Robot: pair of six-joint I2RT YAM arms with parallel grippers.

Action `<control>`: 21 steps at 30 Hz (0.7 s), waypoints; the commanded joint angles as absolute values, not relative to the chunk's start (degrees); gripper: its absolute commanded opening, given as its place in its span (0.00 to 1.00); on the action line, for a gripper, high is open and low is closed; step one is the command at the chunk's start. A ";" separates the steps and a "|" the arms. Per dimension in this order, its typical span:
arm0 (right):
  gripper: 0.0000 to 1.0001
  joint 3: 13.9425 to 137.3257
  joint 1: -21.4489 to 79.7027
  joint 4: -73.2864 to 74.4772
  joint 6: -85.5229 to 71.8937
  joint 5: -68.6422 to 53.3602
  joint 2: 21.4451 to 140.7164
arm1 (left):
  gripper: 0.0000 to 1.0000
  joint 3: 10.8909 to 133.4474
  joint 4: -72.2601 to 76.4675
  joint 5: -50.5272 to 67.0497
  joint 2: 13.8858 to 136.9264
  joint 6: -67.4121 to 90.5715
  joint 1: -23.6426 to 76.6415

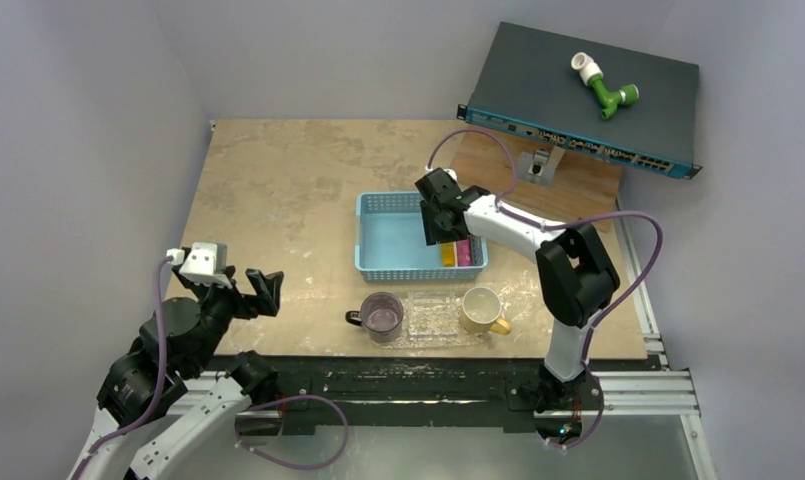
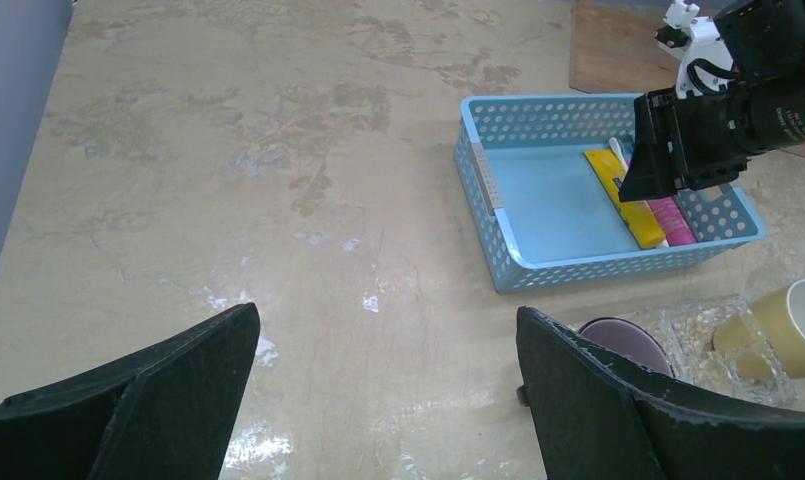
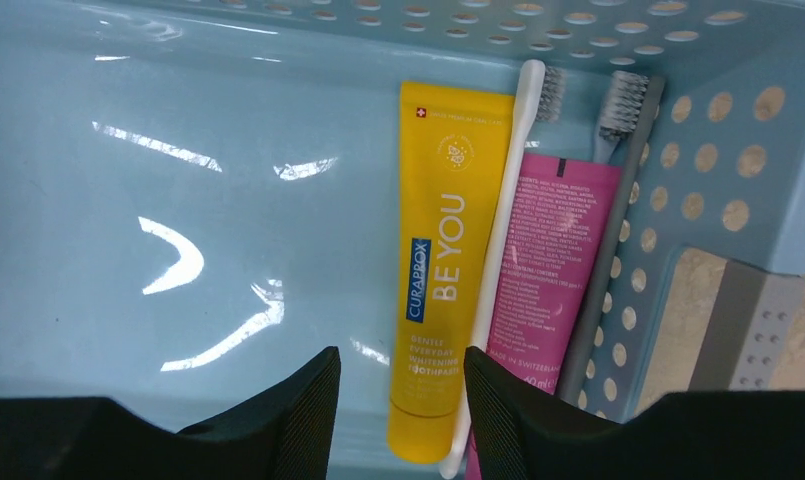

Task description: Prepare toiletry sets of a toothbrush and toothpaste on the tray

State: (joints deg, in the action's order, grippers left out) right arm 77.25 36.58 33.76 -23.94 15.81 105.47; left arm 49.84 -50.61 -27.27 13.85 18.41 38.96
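Near the near-left corner the left gripper [image 1: 261, 293] hangs released, jaws wide and empty. In the blue basket [image 1: 388, 240] mid-worktop, along its right wall, lie the yellow toothpaste [image 3: 443, 270], a white toothbrush [image 3: 503, 230], the pink toothpaste [image 3: 543, 270] and a grey toothbrush [image 3: 603, 270], the right gripper [image 3: 398, 372] released just above the yellow tube. By the near edge the tray [image 1: 433, 312] sits between a purple mug [image 1: 381, 315] and a yellow mug [image 1: 481, 308].

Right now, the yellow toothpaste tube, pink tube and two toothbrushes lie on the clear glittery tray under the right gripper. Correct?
Not the tray: the yellow toothpaste tube, pink tube and two toothbrushes lie in the light-blue perforated plastic basket under the right gripper, as the right wrist view shows.
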 commanded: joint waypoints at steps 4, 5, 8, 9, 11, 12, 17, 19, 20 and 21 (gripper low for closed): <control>0.51 78.35 35.59 30.72 -24.38 15.51 107.38 | 1.00 49.68 -48.64 -26.67 13.62 17.49 38.58; 0.51 78.65 35.47 30.83 -24.36 15.56 107.74 | 1.00 49.66 -48.67 -26.71 13.62 17.49 38.58; 0.51 78.66 35.27 30.61 -24.52 15.72 108.55 | 1.00 49.68 -48.75 -26.80 13.58 17.56 38.58; 0.51 78.53 35.21 30.52 -24.59 15.67 108.81 | 1.00 49.66 -48.74 -26.81 13.54 17.58 38.58; 0.51 78.55 35.10 30.29 -24.61 15.61 109.41 | 1.00 49.68 -48.80 -26.87 13.46 17.58 38.63; 0.51 78.52 35.07 30.20 -24.53 15.44 109.82 | 1.00 49.67 -48.85 -26.89 13.40 17.61 38.61; 0.51 78.27 35.05 29.52 -24.61 14.87 110.79 | 1.00 49.67 -48.74 -26.97 13.49 17.59 38.58; 0.51 78.32 35.05 29.30 -24.53 14.29 111.19 | 1.00 49.73 -48.74 -26.76 13.74 17.58 38.58; 0.50 78.44 35.07 29.27 -24.46 13.77 111.50 | 1.00 49.73 -48.76 -26.68 13.79 17.60 38.61; 0.49 78.60 34.99 29.30 -24.41 13.45 111.87 | 1.00 49.72 -48.78 -26.78 13.80 17.60 38.59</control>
